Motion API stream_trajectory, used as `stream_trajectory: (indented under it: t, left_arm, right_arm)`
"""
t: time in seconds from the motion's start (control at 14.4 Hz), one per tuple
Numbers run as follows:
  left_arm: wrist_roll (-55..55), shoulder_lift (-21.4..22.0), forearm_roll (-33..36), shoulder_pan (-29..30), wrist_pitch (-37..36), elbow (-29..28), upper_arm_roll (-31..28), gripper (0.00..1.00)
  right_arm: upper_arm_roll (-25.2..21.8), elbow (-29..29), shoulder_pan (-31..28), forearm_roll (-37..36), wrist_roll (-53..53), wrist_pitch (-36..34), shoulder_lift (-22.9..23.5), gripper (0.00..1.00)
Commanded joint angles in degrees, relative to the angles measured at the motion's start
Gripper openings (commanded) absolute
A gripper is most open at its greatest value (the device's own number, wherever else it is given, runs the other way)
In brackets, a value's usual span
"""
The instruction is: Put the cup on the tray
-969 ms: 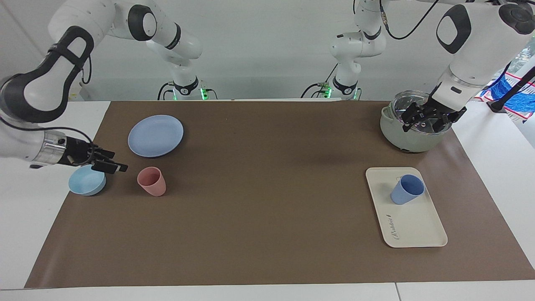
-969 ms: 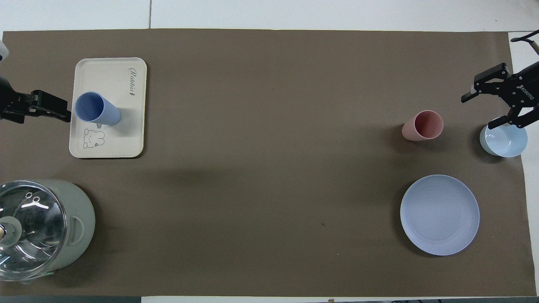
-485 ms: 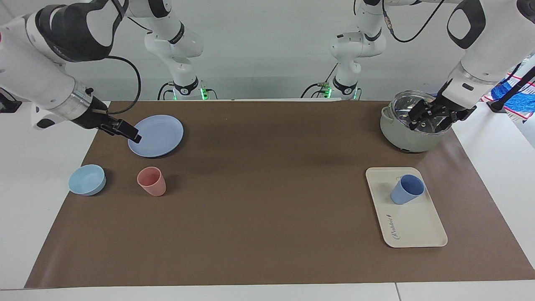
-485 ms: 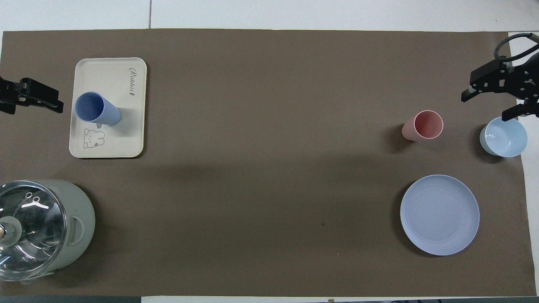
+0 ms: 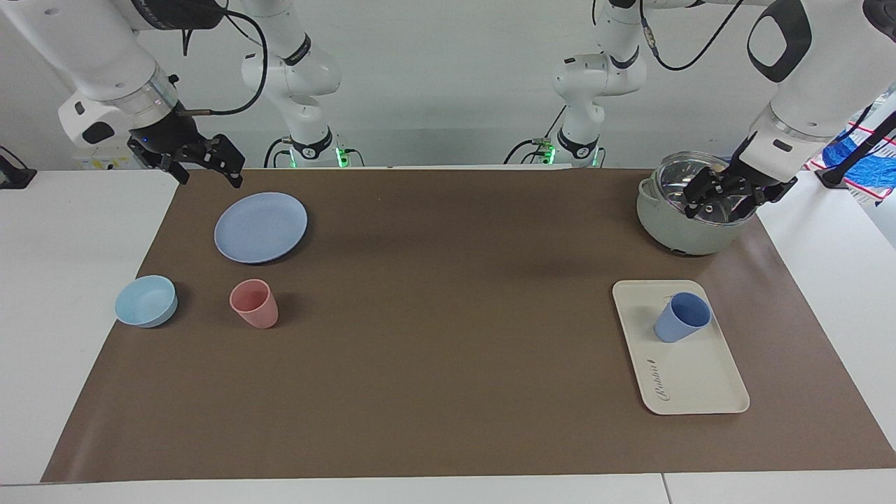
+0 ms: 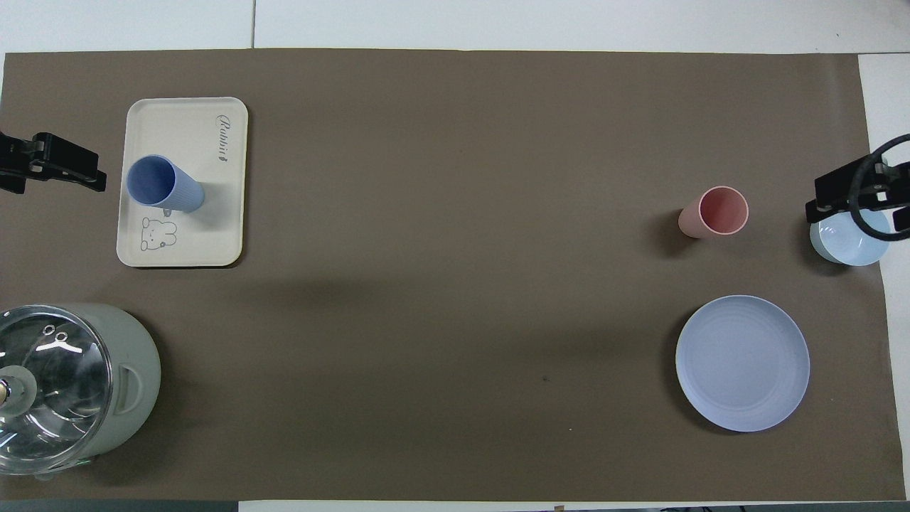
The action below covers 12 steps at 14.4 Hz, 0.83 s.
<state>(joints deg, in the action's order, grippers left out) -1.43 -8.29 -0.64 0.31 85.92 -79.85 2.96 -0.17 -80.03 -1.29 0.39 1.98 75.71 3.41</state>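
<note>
Now, facing view first, operator:
Change since the earlier frames: the right gripper [image 5: 206,162] has swung up and away from the light-blue round bowl [image 5: 145,301]; you now see it raised high over the bowl's end of the mat. The left gripper [image 5: 724,194] has barely moved, high up beside the cream tray.
Cup: the small periwinkle-blue plastic tumbler [image 5: 680,317] stands upright on the cream rectangular tray with rounded corners [image 5: 693,378], on the tray's half nearer the robots, unmoved.
Right gripper state: fingers spread apart, nothing between them.
Left gripper state: fingers apart, holding nothing.
Others: the pink plastic cup [image 5: 254,303] stands between the bowl and the mat's middle, farther from the robots than the plate.
Hard to see: the left gripper's tips blend into the pot's lid, but they do not touch it.

Overhead view:
Change: the right gripper [image 6: 849,199] has slid toward the picture's edge and now overlaps the bowl [image 6: 846,245]; the left gripper [image 6: 64,167] has held its place.
Cup: the tumbler [image 6: 163,185] sits on the tray [image 6: 213,235], between the cursive lettering and the bear drawing.
Cut off: both grippers run out of the picture at its sides, and the pot [image 6: 128,370] is clipped at the corner.
</note>
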Motion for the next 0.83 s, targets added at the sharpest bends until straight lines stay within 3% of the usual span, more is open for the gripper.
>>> stream_trajectory:
  t: [0.0, 0.42, 0.76]
  left_arm:
    - [-0.2, 1.6, 0.5, -0.1, 1.4, -2.2, -0.2, 1.0]
    - [-0.2, 2.3, -0.7, 0.0, 2.2, -3.5, -0.3, 1.0]
    - [-0.2, 3.5, -0.8, 0.5, 3.0, -5.8, -0.3, 1.0]
  right_arm:
    - [-2.4, -5.7, 1.8, -2.8, -6.4, 1.3, -4.3, 1.0]
    - [-4.7, -16.9, 2.8, -2.8, -8.2, 9.7, -9.5, 1.0]
    - [-4.7, -16.6, 2.4, -2.9, -8.5, 12.3, -8.6, 1.0]
